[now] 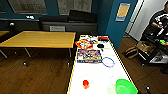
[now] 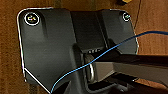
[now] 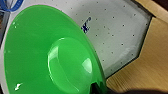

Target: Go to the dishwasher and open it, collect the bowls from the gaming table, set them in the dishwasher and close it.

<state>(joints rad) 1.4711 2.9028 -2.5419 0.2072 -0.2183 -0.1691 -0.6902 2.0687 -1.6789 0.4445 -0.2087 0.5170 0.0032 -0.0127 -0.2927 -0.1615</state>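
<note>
Green bowl (image 1: 125, 87) sits at the near right edge of the white-topped gaming table (image 1: 98, 75). Collection is, by my judgement, barely begun; loading and closing the dishwasher remain. I cannot tell my grippers' state.

Glossy green plastic bowl (image 3: 50, 52) on the gaming table (image 1: 100, 75), smooth white, wood-framed.

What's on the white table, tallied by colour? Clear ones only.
Green: 1, bowl
Blue: 1, ring
Red-orange: 1, small object
Black: 1, small round item
Multicoloured: 2, flat box, packet
Total: 6; far-end items too blurred to count.
</note>
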